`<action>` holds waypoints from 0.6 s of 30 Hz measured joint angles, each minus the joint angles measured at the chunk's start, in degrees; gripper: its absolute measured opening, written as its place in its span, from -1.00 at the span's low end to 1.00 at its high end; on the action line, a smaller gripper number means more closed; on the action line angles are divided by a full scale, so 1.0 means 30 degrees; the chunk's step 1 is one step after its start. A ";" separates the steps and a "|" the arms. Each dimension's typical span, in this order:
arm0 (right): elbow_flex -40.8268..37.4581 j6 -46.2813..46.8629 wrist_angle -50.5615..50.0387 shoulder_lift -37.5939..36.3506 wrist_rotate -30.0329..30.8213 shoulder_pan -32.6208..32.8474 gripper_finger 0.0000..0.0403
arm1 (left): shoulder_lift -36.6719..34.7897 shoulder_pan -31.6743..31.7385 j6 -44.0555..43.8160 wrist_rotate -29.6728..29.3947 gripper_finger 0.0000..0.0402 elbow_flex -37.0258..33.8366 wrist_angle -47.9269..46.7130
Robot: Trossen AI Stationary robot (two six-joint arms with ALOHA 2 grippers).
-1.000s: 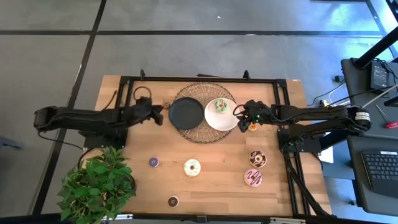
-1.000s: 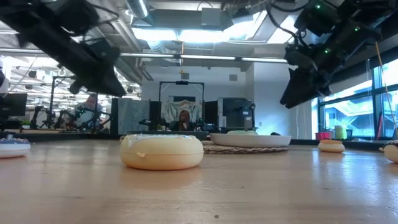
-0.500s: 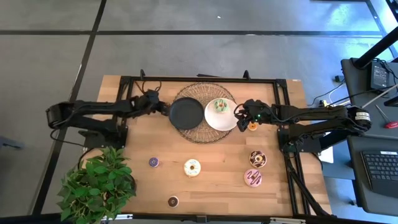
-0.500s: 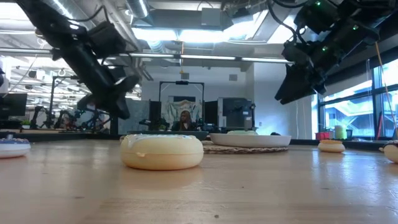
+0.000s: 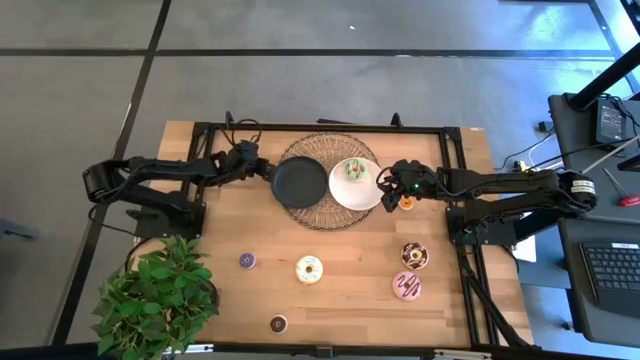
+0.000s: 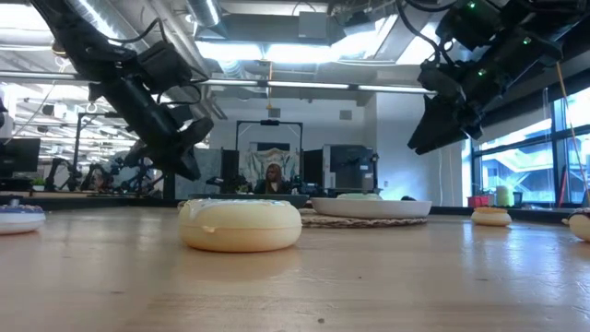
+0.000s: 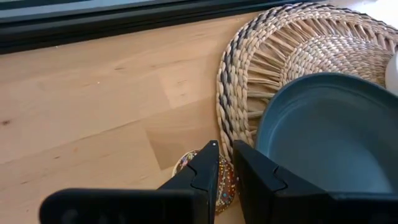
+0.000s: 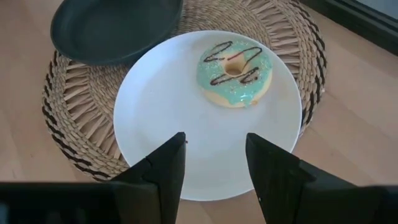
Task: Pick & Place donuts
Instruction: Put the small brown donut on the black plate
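Now | left pincer point(image 7: 224, 163) over sprinkled donut point(image 7: 225, 182) | black plate point(image 7: 323, 134) beside

Surfaces around the woven mat point(image 8: 74, 140)

The mat is coarse plaited straw; beneath it the counter point(image 7: 93, 106) is smooth pale wood; on it a matt dark plate point(image 7: 323, 137) and a smooth white plate point(image 8: 186, 155) bearing a glossy green-iced donut point(image 8: 235, 73).

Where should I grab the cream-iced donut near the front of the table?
The cream-iced ring donut lies flat and clear of its neighbours, hole up. Probably best to come straight down and pinch across one side of the ring, one finger in the hole, one outside.
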 joint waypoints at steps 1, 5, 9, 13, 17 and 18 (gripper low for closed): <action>0.0000 -0.0136 0.0000 0.0000 0.0000 0.0000 -0.16 | -0.0003 0.0000 0.0000 0.0012 -0.77 0.0000 0.0000; 0.0000 -0.0408 0.0000 0.0000 0.0007 0.0000 -0.16 | -0.0001 0.0000 -0.0055 0.0012 -0.71 0.0000 -0.0008; 0.0000 -0.0382 0.0000 0.0000 0.0007 0.0000 -0.16 | -0.0001 0.0005 -0.0572 -0.0019 -0.59 0.0000 -0.0063; 0.0000 -0.0360 0.0000 0.0000 0.0015 0.0000 -0.16 | -0.0007 0.0000 -0.0605 -0.0104 -0.43 0.0000 -0.0077; 0.0000 -0.0367 0.0000 0.0000 0.0015 0.0000 -0.16 | -0.0007 0.0000 -0.0542 0.0046 -0.29 0.0000 -0.0080; 0.0000 -0.0374 0.0000 0.0000 0.0015 0.0000 -0.16 | -0.0007 0.0000 -0.0370 0.0185 -0.27 0.0000 -0.0078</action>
